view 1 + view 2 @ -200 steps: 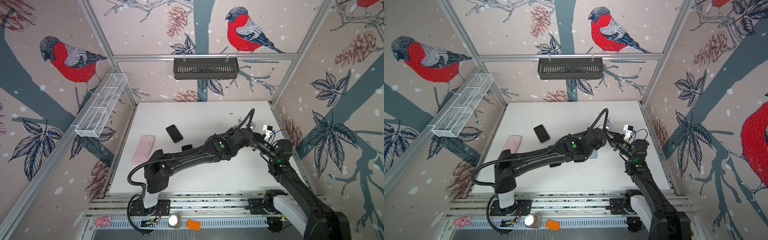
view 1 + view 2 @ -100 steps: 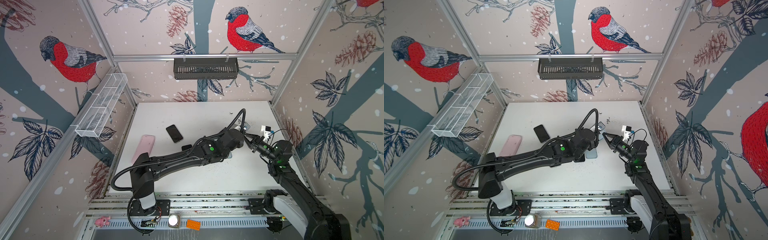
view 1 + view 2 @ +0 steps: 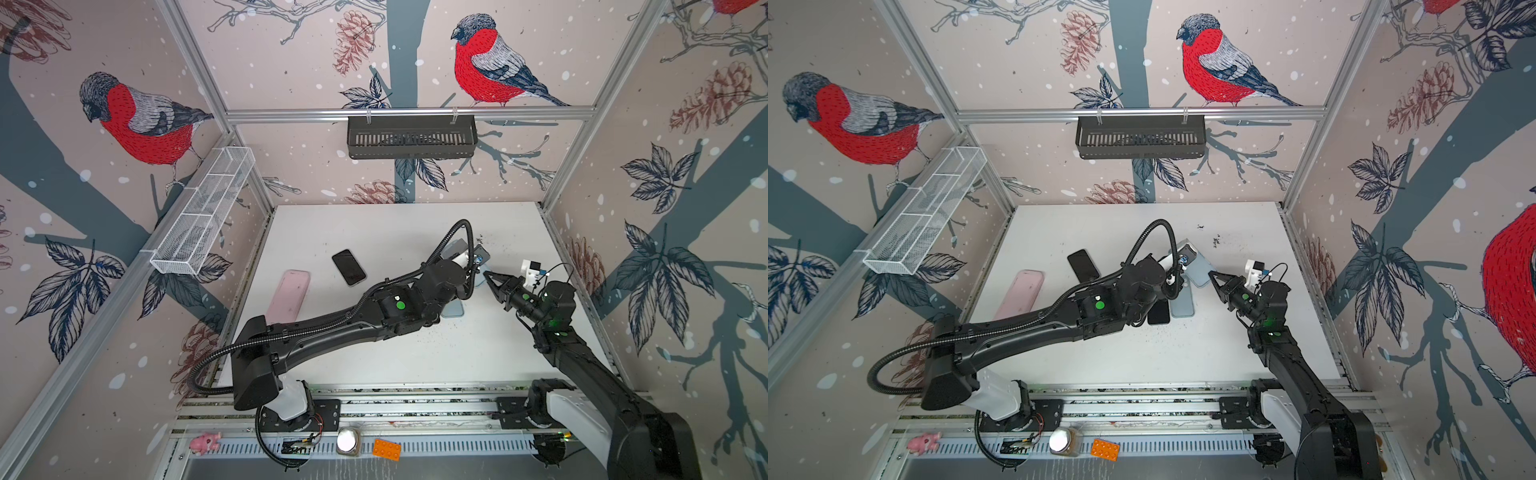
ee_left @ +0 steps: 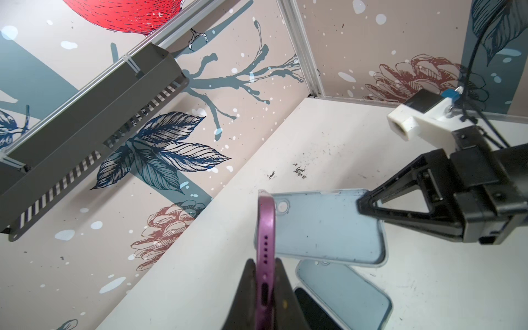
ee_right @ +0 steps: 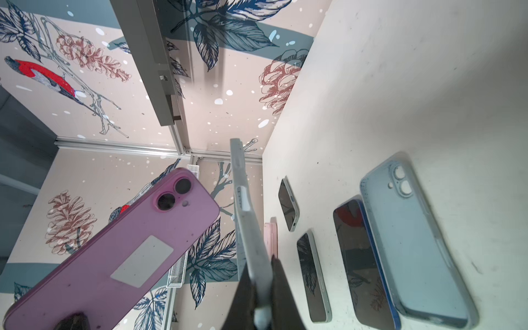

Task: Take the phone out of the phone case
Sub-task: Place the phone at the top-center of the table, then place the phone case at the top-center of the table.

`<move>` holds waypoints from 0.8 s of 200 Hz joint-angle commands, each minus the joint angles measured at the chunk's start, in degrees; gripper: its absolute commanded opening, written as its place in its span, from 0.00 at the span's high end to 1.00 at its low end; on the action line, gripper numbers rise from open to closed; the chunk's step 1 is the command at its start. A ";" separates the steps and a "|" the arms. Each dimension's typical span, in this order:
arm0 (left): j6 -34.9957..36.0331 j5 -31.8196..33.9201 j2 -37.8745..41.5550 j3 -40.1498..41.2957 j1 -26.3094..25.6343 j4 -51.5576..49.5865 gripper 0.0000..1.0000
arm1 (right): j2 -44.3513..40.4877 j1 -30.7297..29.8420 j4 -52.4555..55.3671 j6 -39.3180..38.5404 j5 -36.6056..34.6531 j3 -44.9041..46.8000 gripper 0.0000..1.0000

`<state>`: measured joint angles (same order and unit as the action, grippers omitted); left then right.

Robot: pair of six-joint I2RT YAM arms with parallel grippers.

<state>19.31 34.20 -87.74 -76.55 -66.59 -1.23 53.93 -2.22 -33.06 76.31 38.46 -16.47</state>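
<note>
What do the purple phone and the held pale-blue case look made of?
The purple phone: back likely matte glass or plastic, soft even sheen with no sharp reflections; rim looks like satin metal, with crisp drilled holes in the left wrist view. The pale-blue case: probably soft silicone or TPU, frosted smooth finish; its thin edge bends slightly in the right wrist view.

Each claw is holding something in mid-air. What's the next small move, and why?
Probably swing the left claw aside and lay the purple phone on bare table. The phone looks fully clear of the blue case that the right claw pinches, so only setting things down seems left.
</note>
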 commanded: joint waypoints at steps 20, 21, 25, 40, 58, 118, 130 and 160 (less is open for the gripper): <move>8.78 -2.51 4.35 8.61 4.60 13.78 1.00 | 2.87 0.14 -3.23 0.58 -3.09 -1.17 0.99; 9.02 -2.67 4.43 8.61 4.88 14.05 1.00 | 3.03 0.13 -3.24 0.63 -3.15 -1.18 0.99; 9.71 -3.06 4.71 9.55 5.38 14.98 1.00 | 3.47 0.18 -3.44 0.74 -3.29 -1.40 0.99; 12.42 -3.69 4.58 12.60 6.90 18.22 1.00 | 5.70 0.09 -4.35 1.02 -3.56 -2.56 0.99; 15.08 -3.83 3.03 14.30 8.76 20.87 1.00 | 9.10 -0.32 -4.35 0.68 -4.04 -4.58 0.99; 30.59 -5.94 -6.44 21.54 12.12 37.48 1.00 | 25.08 -4.20 -9.77 5.60 -9.01 -9.41 0.99; 32.35 -8.50 -7.67 23.01 13.41 40.43 1.00 | 29.05 -4.58 -12.70 7.75 -9.61 -9.99 0.99; 34.03 -11.46 -11.69 22.78 16.24 42.67 1.00 | 37.98 -6.49 -16.08 10.67 -11.29 -13.52 0.99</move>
<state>48.84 26.57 -97.56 -53.25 -51.83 31.38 87.48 -7.49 -42.22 83.15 29.41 -27.79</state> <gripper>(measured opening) 0.107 0.099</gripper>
